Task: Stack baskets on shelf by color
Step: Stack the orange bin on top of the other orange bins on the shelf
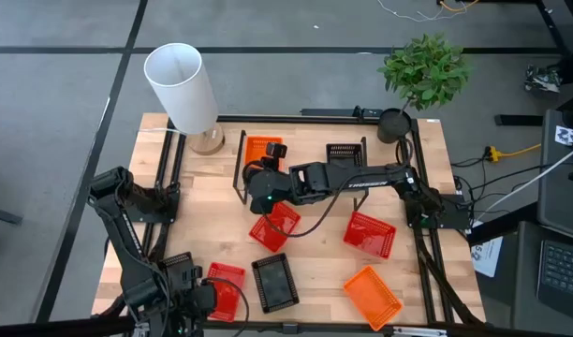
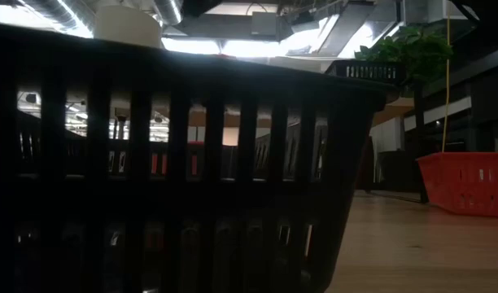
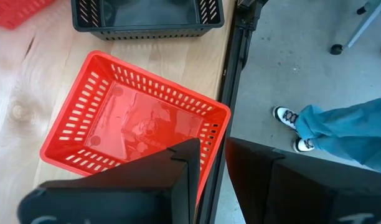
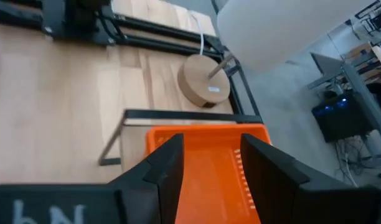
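The shelf (image 1: 305,178) stands at the table's far middle, with an orange basket (image 1: 259,150) on its left part and a black basket (image 1: 345,154) on its right part. My right gripper (image 4: 209,165) hangs open just above the orange basket (image 4: 206,180), its fingers over the basket's inside. My left gripper (image 3: 212,180) is at the near left edge, at a red basket (image 3: 128,124) that rests on the table. More baskets lie flat on the table: red (image 1: 275,225), red (image 1: 369,234), orange (image 1: 373,297), black (image 1: 274,283). My left gripper hangs above the red basket. It comes from above, slanting. The basket sits flat on the table.
A lamp with a white shade (image 1: 182,84) and a round wooden base (image 4: 204,81) stands at the far left, just beside the shelf. A potted plant (image 1: 422,70) stands at the far right corner. A person's legs (image 3: 327,130) show beyond the near edge. The black basket (image 2: 176,179) fills the low view.
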`<state>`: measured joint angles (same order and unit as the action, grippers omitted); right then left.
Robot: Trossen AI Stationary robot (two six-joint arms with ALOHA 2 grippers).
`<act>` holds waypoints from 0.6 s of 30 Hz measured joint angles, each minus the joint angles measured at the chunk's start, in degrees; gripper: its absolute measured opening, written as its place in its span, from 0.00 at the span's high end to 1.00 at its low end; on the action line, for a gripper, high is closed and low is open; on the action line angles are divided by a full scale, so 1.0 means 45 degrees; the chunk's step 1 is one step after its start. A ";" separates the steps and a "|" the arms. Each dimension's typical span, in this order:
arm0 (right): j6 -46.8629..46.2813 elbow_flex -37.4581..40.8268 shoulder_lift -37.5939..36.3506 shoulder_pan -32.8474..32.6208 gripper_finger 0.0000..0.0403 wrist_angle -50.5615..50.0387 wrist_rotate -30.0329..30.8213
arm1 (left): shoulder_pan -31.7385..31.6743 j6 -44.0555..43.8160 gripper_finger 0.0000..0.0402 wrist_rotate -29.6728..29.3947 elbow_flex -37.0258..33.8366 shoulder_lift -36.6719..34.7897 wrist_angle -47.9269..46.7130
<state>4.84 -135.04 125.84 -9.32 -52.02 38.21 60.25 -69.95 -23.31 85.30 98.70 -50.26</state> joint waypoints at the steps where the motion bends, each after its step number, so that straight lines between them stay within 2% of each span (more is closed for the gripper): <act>1: -0.0166 0.0000 -0.0026 -0.0088 0.61 -0.0055 0.0066 | 0.0000 0.0000 0.83 0.0000 0.0000 0.0000 -0.0002; 4: -0.1584 0.0019 -0.0326 -0.0476 0.61 -0.0466 -0.0255 | 0.0000 -0.0005 0.83 0.0005 0.0000 0.0000 -0.0002; 7: -0.4624 0.0010 -0.1111 -0.1150 0.61 -0.1772 -0.1666 | 0.0000 -0.0009 0.83 0.0005 0.0000 0.0000 0.0001; 11: -0.8625 -0.0010 -0.2084 -0.2247 0.61 -0.4908 -0.3892 | 0.0000 -0.0002 0.83 0.0005 0.0000 0.0000 -0.0003; 15: -1.1956 -0.0002 -0.2418 -0.3692 0.61 -0.8467 -0.5160 | 0.0000 0.0007 0.83 0.0000 0.0000 0.0000 -0.0005; 18: -1.2979 0.0536 -0.2438 -0.4893 0.61 -0.8133 -0.6176 | 0.0000 0.0010 0.83 0.0000 0.0000 0.0000 -0.0005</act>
<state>-53.56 -132.63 114.87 -31.34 -88.62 10.41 60.25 -69.91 -23.31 85.30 98.70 -50.28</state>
